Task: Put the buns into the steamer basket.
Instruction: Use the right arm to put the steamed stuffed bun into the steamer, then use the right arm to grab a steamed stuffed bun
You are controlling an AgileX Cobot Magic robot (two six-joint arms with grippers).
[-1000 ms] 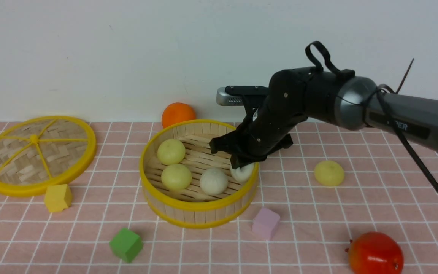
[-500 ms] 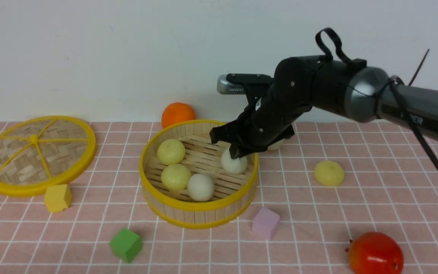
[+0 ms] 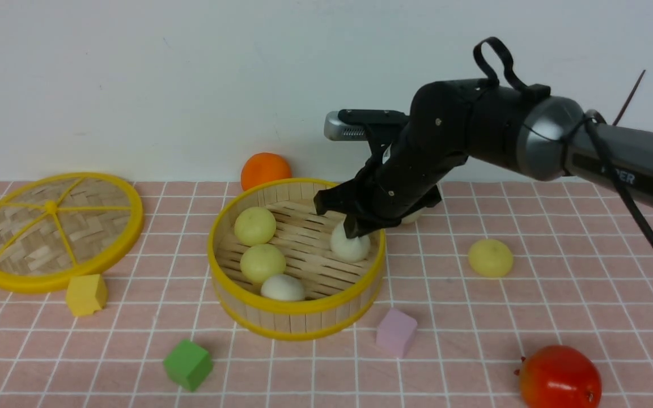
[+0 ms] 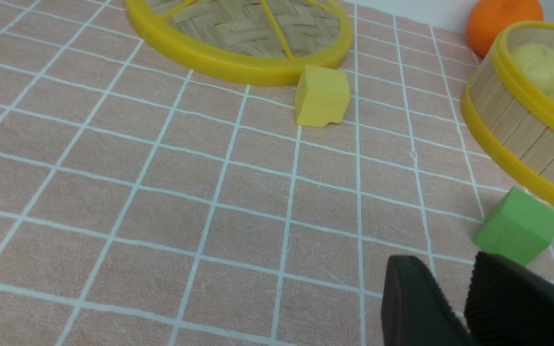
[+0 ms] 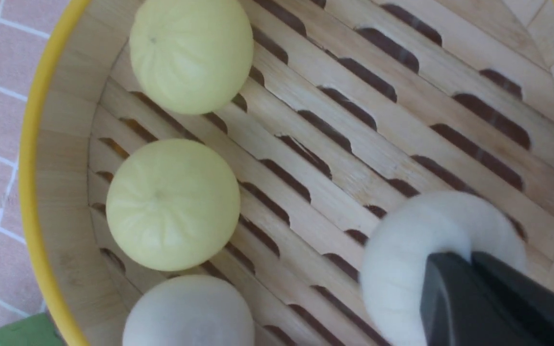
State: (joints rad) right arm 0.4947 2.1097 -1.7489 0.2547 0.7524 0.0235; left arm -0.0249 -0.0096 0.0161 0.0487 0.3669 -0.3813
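Off-white bun (image 3: 352, 249) directly beneath right hand (image 3: 355, 229)

Table (image 3: 474, 317), pink-tiled, carried | steamer basket (image 3: 295, 309) | woven lid (image 3: 54, 229) | orange fruit (image 3: 265, 169) | red fruit (image 3: 560, 377) | yellow bun (image 3: 490, 258) | yellow cube (image 3: 85, 294) | green cube (image 3: 188, 364) | lilac cube (image 3: 396, 332)

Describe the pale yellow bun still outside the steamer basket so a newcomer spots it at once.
Start at the steamer basket in the centre and look to the robot's right, beyond the right gripper. The pale yellow bun sits alone on the pink checked cloth. Unlike the red fruit nearer the camera, it is small, pale and domed.
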